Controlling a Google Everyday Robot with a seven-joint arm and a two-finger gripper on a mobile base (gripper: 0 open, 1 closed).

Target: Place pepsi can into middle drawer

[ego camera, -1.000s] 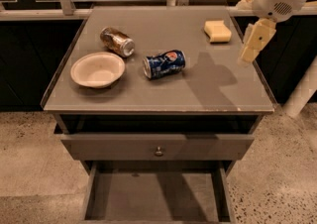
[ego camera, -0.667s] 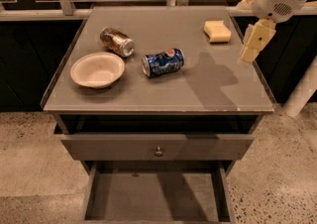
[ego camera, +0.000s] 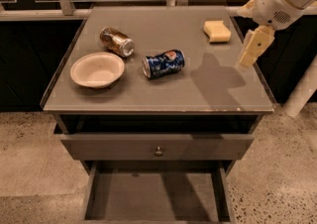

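Observation:
The pepsi can (ego camera: 163, 63) lies on its side near the middle of the grey cabinet top (ego camera: 198, 94). It is blue with a round logo, and one silver end faces left. My gripper (ego camera: 252, 47) hangs from the white arm above the right edge of the top. It is well to the right of the can, apart from it, and holds nothing. The middle drawer (ego camera: 153, 196) stands pulled open at the bottom of the view. Its flat grey floor is bare.
A brown-gold can (ego camera: 117, 41) lies at the back left. A white bowl (ego camera: 97, 69) sits in front of it. A yellow sponge (ego camera: 217, 30) lies at the back right, near my gripper. A shut drawer front with a round knob (ego camera: 158, 151) is above the open drawer.
My gripper has shifted slightly down and to the left. The cans, bowl, sponge and drawer have not moved.

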